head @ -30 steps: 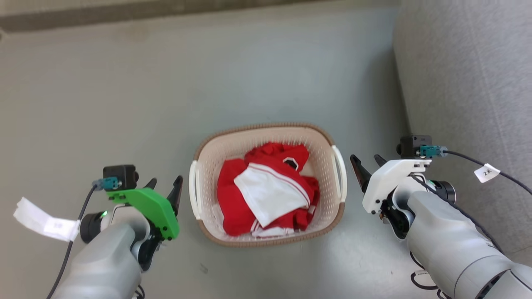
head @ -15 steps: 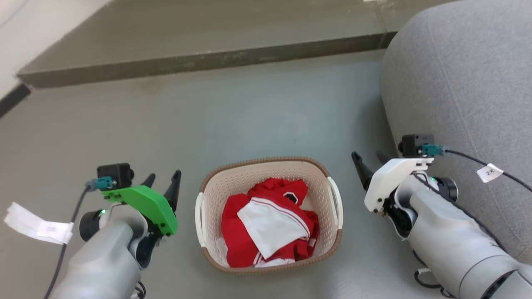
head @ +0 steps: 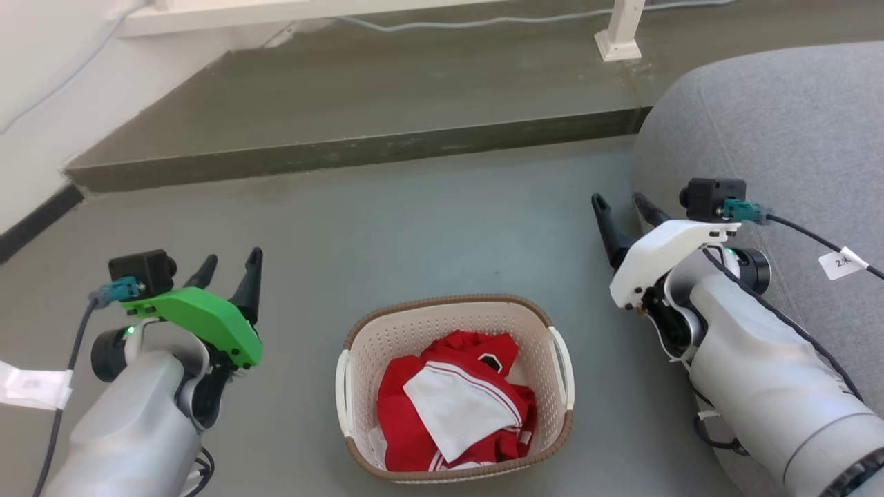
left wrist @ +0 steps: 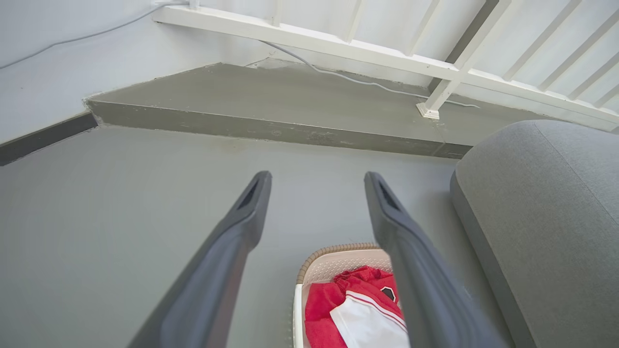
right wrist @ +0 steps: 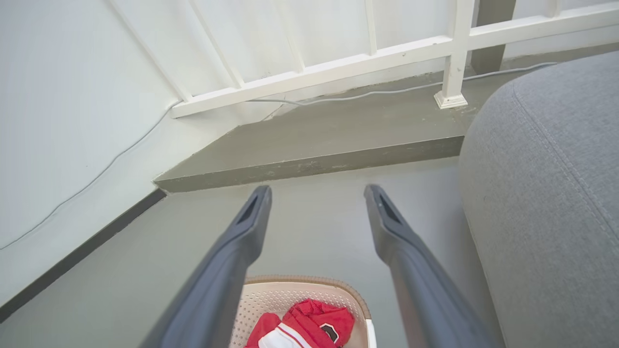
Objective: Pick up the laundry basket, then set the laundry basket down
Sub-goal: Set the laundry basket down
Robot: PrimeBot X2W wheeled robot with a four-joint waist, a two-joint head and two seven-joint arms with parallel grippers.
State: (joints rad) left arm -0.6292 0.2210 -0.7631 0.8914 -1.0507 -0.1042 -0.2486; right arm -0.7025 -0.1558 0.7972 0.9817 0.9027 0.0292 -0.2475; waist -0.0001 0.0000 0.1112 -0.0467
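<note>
Floor [head: 442,228]: smooth grey. A low step [head: 345,148] runs across beyond the basket [head: 449,301], and a grey sofa [head: 773,138] bulks to the basket's right.
Basket: stands upright on the floor, between the two arms and touched by neither.
Contents: red and white clothes [head: 456,414] heaped inside, below the rim.
Handles: one white handle [head: 342,393] on the basket's left side and one [head: 565,369] on its right. This is likely why an arm waits on each flank, for a two-sided lift.
Left end effector [head: 231,259]: fingers spread wide, holding nothing. It is left of the basket and beyond its far rim, well apart from the left handle.
Right end effector [head: 618,200]: also wide open and empty. It is right of the basket and farther beyond it, close by the sofa.
Aim: both wrist views show the basket at their bottom edge, under the fingers, so both end effectors point past it towards the step.
Judgement: with nothing gripped, each would have to come back and down to its handle before any lift.
</note>
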